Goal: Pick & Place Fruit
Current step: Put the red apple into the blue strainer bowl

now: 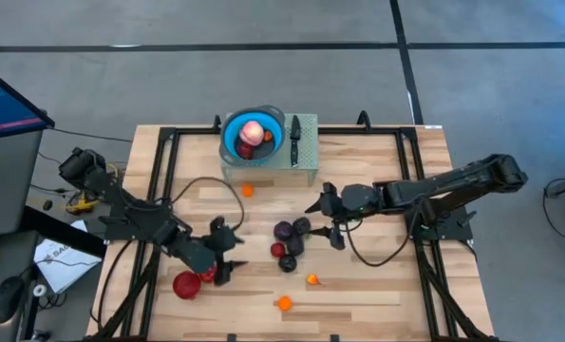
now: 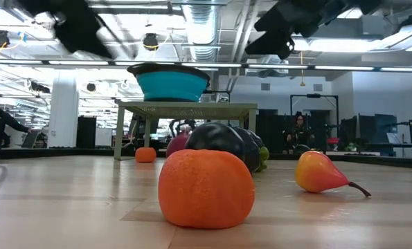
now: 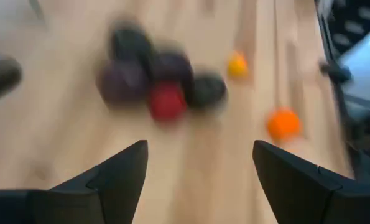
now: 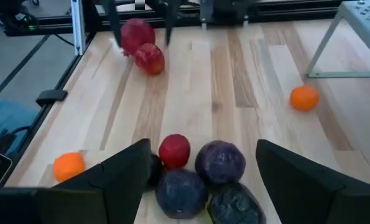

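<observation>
From the low view, the nearest thing to me is an orange fruit at lower centre, with a pear-shaped yellow-red fruit to its right and a dark cluster behind them. In the high view that cluster of dark purple fruit sits at mid-frame with a small red fruit tucked against its lower left, and my right gripper hovers just right of it, jaws wide and empty. The right wrist view confirms the cluster lies between the fingers, so I judge this pick is mine to take: I would drop straight down over one outer purple fruit, not the middle, since closing on the pack will likely squeeze neighbours out and send them rolling. My left gripper is at lower left, also wide and empty, beside two red apples; I would keep it clear. Farther off, at upper centre, the blue bowl on its green stand already holds a pale pink fruit, with a knife alongside and a small orange fruit just below the stand on the table.
</observation>
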{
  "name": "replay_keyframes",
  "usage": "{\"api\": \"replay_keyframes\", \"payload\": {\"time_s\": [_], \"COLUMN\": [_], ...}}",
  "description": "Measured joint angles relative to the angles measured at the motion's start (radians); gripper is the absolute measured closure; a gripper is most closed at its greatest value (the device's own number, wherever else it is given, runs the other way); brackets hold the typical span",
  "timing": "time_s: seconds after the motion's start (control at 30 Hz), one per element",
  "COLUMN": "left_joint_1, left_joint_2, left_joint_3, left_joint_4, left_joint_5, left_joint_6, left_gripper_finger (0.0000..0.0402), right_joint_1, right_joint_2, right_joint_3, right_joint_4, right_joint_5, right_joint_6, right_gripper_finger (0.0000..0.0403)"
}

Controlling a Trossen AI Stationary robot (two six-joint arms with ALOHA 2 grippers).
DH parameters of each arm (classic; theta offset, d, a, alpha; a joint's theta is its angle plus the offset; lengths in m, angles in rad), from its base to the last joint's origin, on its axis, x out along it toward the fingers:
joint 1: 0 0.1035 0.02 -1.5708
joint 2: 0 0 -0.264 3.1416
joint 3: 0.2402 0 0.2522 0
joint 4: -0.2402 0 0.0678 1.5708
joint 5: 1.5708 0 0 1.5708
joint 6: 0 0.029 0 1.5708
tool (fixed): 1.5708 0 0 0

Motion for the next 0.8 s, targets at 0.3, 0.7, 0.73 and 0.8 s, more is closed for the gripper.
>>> {"api": "replay_keyframes", "payload": {"time_s": [0.3, 0.7, 0.73, 0.8], "left_joint_1": [-0.061, -0.091, -0.091, -0.091], "left_joint_2": [0.053, 0.078, 0.078, 0.077], "left_joint_3": [0.000, -0.038, -0.048, -0.068], "left_joint_4": [-0.346, -0.348, -0.350, -0.337], "left_joint_5": [0.325, 0.394, 0.409, 0.419], "left_joint_6": [-0.436, -0.508, -0.521, -0.549], "left_gripper_finger": [0.0117, 0.0117, 0.0117, 0.0117], "right_joint_1": [-0.011, -0.013, -0.013, -0.013], "right_joint_2": [0.123, 0.230, 0.228, 0.219], "right_joint_3": [0.001, 0.000, 0.000, 0.000], "right_joint_4": [0.143, 0.191, 0.192, 0.190], "right_joint_5": [0.000, -0.008, -0.008, -0.008], "right_joint_6": [-0.010, 0.031, 0.031, 0.029], "right_gripper_finger": [0.0117, 0.0117, 0.0117, 0.0117]}}
